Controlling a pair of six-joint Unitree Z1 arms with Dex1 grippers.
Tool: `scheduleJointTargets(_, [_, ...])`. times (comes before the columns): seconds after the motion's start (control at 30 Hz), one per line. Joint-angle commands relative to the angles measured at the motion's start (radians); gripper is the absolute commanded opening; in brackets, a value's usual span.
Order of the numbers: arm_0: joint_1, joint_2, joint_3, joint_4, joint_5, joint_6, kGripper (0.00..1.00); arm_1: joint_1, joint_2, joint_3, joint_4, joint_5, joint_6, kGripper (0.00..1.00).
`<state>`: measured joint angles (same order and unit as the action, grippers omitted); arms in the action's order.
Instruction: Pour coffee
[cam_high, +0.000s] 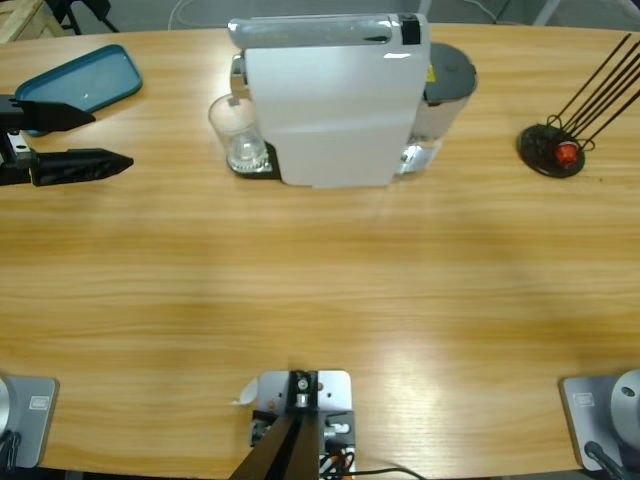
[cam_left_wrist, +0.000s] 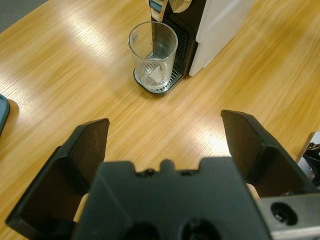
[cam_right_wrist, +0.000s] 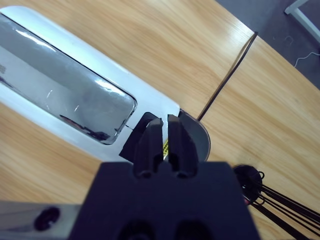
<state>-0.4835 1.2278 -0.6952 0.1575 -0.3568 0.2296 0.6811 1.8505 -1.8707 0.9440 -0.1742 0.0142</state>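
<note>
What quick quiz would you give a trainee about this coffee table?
1. True or false: the glass stands on the drip tray of the coffee machine.
2. Which tool has its jaws open? A. left tool B. right tool C. both
3. What colour is the tray near the left tool?

Key: 1 true; 2 A; 3 teal.

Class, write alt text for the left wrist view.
An open black pincer points at a clear glass standing on the drip tray of a white coffee machine, on a wooden table.
</note>
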Motion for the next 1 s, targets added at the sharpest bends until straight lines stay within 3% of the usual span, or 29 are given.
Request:
scheduleJointTargets(0.03, [-0.009,0.029,0.037,-0.012,0.012,0.007,0.968,-0.001,0.045,-0.004,0.019,0.007,0.009,0.0])
scheduleJointTargets(1.0, [-0.006,0.053,0.048,-0.03,0.012,0.005,0.968,0.028,0.073,0.067,0.042,0.035,0.015,0.0])
